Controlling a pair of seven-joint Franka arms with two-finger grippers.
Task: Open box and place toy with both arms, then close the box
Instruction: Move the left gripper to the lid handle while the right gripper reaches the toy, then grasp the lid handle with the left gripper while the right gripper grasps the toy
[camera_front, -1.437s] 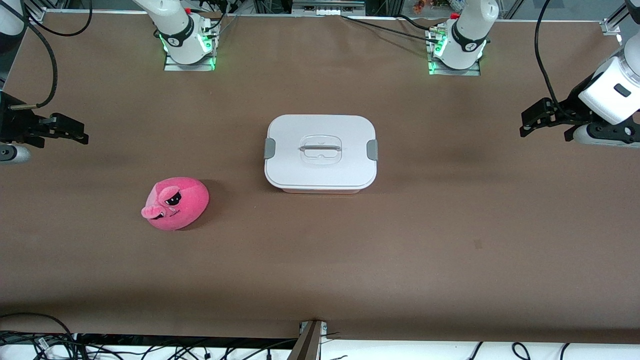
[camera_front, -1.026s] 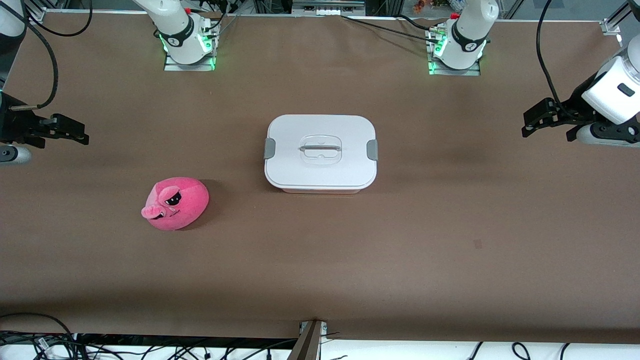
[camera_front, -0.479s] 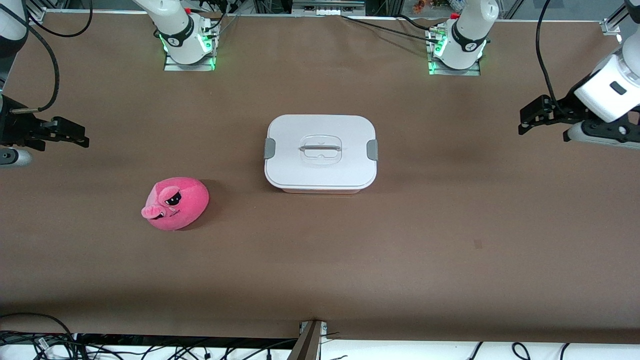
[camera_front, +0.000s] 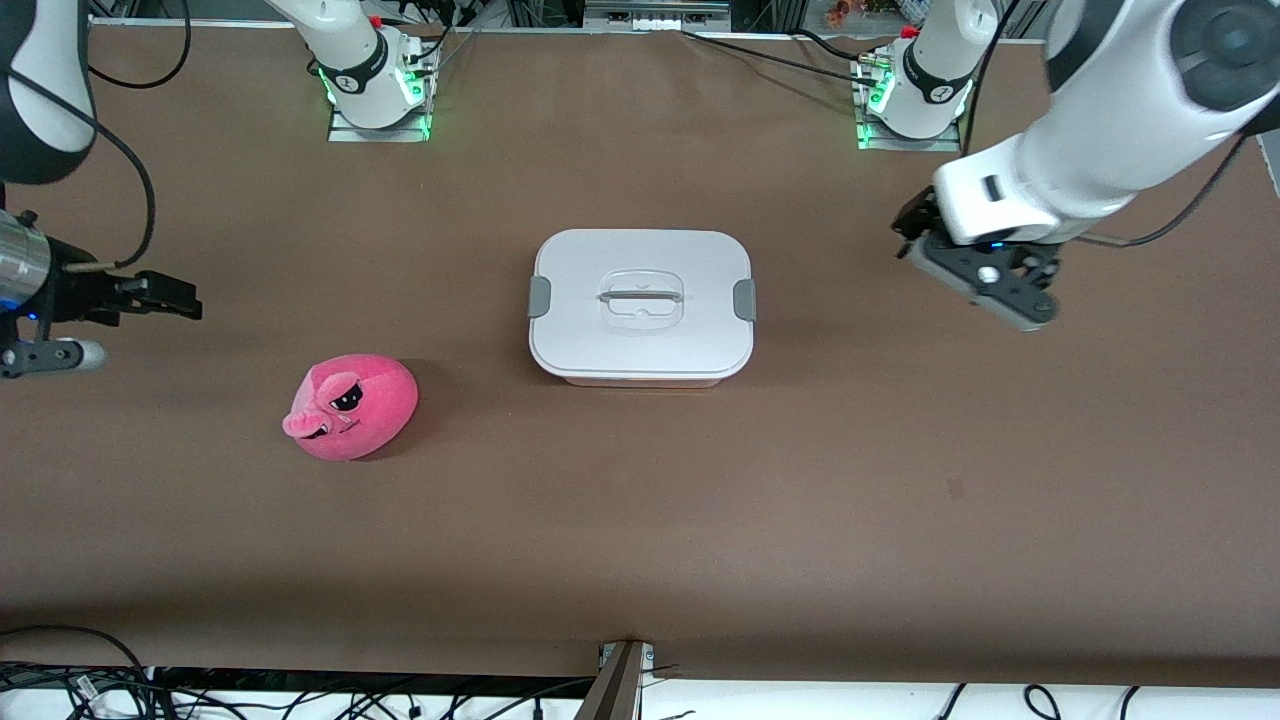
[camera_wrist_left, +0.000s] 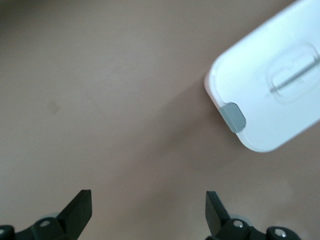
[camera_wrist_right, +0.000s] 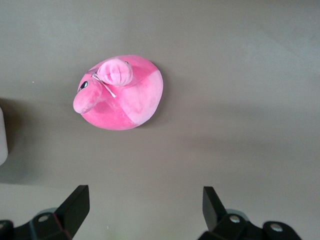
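The box (camera_front: 640, 305) sits shut in the middle of the table, its white lid held by grey end clips (camera_front: 745, 300). In the left wrist view the box (camera_wrist_left: 272, 90) shows with one clip (camera_wrist_left: 234, 116). The hot-pink plush toy (camera_front: 352, 407) lies on the table toward the right arm's end, nearer the front camera than the box. My left gripper (camera_front: 908, 232) (camera_wrist_left: 147, 207) is open and empty over bare table beside the box's clip end. My right gripper (camera_front: 185, 303) (camera_wrist_right: 145, 205) is open and empty over bare table beside the toy (camera_wrist_right: 122, 95).
The two arm bases (camera_front: 378, 95) (camera_front: 912, 100) stand with green lights at the table edge farthest from the front camera. Cables (camera_front: 300, 700) and a metal bracket (camera_front: 620, 680) lie along the nearest edge. The brown tabletop (camera_front: 640, 520) is bare around the box and toy.
My left arm has swung in from the table's end toward the box and turned its gripper downward. My right gripper has shifted slightly toward the toy. Box and toy have not moved.
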